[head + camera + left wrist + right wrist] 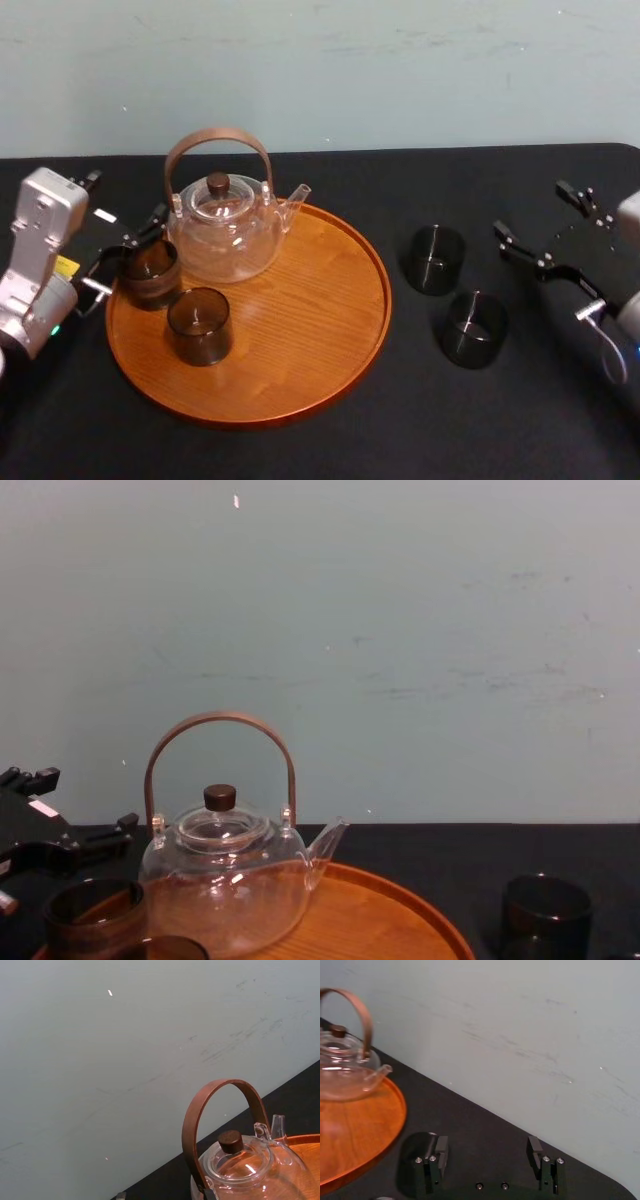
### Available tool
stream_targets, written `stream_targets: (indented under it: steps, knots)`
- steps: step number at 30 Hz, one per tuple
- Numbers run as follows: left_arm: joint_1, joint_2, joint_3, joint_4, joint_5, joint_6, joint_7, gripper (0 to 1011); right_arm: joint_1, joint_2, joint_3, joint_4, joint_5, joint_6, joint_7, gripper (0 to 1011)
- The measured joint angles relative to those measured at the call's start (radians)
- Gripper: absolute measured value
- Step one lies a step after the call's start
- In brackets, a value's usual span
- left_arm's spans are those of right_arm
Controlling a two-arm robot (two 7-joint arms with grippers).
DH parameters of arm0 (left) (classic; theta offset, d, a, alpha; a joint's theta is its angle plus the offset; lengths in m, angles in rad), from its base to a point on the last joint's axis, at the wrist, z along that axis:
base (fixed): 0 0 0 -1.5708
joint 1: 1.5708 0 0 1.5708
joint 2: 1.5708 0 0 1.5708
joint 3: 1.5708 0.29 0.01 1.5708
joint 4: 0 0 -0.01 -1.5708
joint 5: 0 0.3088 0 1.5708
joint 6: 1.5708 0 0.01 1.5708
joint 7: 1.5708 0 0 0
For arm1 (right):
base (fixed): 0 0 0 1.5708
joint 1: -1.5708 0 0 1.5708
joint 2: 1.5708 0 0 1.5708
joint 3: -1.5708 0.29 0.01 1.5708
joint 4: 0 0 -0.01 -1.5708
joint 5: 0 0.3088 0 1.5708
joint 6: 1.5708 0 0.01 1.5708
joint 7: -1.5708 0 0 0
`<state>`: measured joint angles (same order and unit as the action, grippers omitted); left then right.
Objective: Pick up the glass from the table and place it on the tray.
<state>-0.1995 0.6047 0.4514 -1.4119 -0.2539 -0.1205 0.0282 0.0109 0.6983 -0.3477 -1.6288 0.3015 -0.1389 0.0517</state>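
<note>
Counting four glasses, one teapot, one tray and two grippers. Two glasses stand on the tray and two on the table.

All four glasses look alike: short, straight-sided, dark smoky and see-through, upright with the mouth up.

On the tray, the rear glass sits at the left rim, just in front of the teapot. The front glass is just beside it, nearer us. On the table, the far glass stands just right of the tray's rim. The near glass is beside it, a bit further right and closer.

The clear glass teapot, with a brown hoop handle and a dark knob, takes the tray's back left, spout pointing right. The tray's right half is bare wood.

The left gripper is at the tray's left edge by the rear glass, fingers spread wider than the glass; we cannot tell if they touch it. The right gripper hangs right of the two table glasses, fingers apart and holding nothing.

A pale wall runs behind the table.
</note>
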Motion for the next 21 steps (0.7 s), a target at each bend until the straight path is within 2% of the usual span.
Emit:
stream_targets:
  steps: [6, 11, 21]
  knots:
    - [0.000, 0.000, 0.000, 0.000, 0.000, 0.000, 0.000, 1001, -0.097, 0.048, 0.034, -0.094, 0.005, -0.016, 0.025, 1003]
    - [0.000, 0.000, 0.000, 0.000, 0.000, 0.000, 0.000, 1001, -0.158, 0.073, 0.050, -0.145, 0.005, -0.026, 0.040, 1002]
    - [0.000, 0.000, 0.000, 0.000, 0.000, 0.000, 0.000, 1001, -0.244, 0.091, 0.067, -0.197, 0.002, -0.042, 0.085, 1002]
